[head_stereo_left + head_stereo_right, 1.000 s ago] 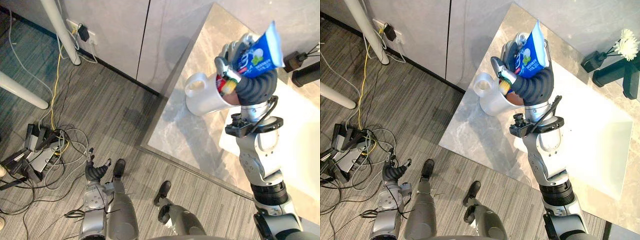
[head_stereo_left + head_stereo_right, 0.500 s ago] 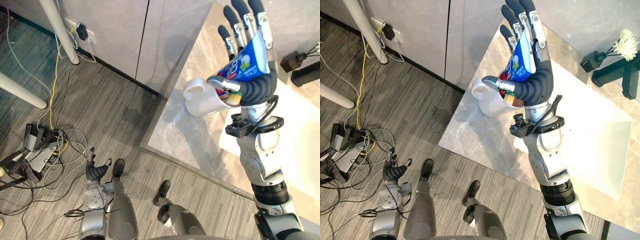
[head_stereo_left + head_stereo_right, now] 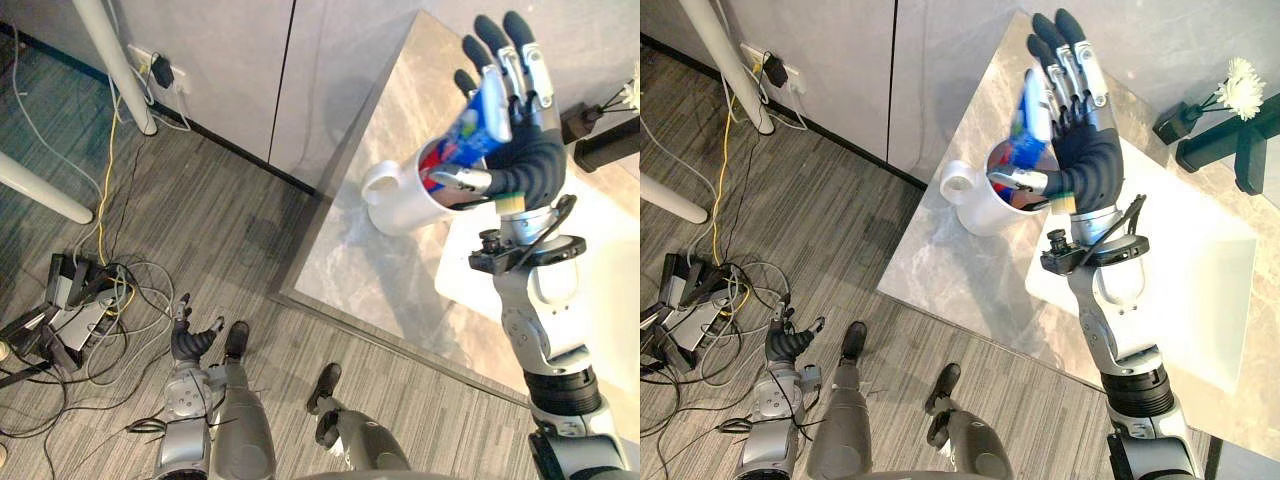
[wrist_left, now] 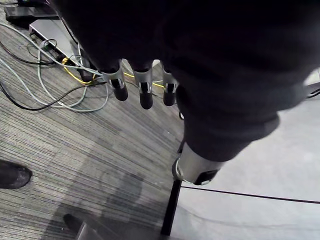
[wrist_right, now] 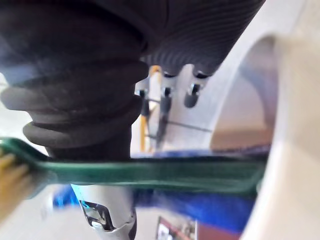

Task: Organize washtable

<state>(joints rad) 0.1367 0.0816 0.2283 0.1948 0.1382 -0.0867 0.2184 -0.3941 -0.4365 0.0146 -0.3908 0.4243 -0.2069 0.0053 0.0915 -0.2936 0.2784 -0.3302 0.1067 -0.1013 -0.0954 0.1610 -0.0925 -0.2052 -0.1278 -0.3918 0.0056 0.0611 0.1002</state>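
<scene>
The white mug stands close to the counter edge at 9 o'clock, with bare marble open at its 6 o'clock. The toothpaste tube leans out of the mug toward 1 o'clock, its lower end hidden inside. The right hand is above the mug with its fingers straight and spread. A green toothbrush crosses by its thumb, possibly just touching. The left hand hangs relaxed at 7 o'clock over the floor.

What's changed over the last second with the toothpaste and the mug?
The right hand opened and let go of the blue toothpaste tube, which now leans loose with its lower end in the white mug. The mug stayed put on the counter; the left hand still hangs low, open.
</scene>
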